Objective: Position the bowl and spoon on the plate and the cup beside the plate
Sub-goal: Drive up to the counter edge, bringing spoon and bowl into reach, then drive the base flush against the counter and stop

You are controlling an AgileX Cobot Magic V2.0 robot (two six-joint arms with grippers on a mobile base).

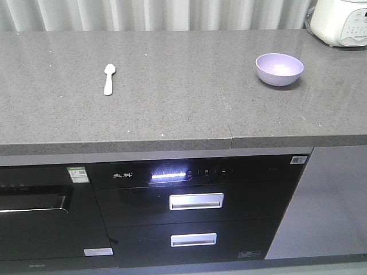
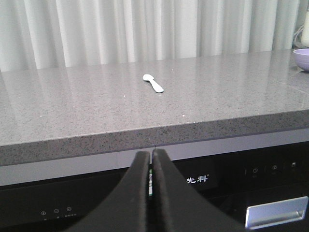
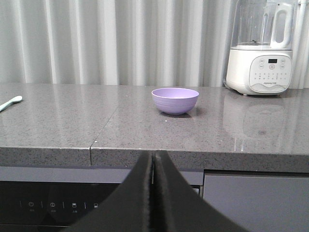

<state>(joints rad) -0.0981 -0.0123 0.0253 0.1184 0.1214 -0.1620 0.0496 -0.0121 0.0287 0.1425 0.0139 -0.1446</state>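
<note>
left end effector and right end effector closed, facing counter.

Soft, cool, even light fills all three views. The bowl throws only a faint, blurred shadow toward the right edge of the table. In the wrist views the polished top carries a pale sheen from the curtain along its far edge. Under the front edge a display strip glares white and blooms. The left tool and right tool are dark, out-of-focus silhouettes.
</note>
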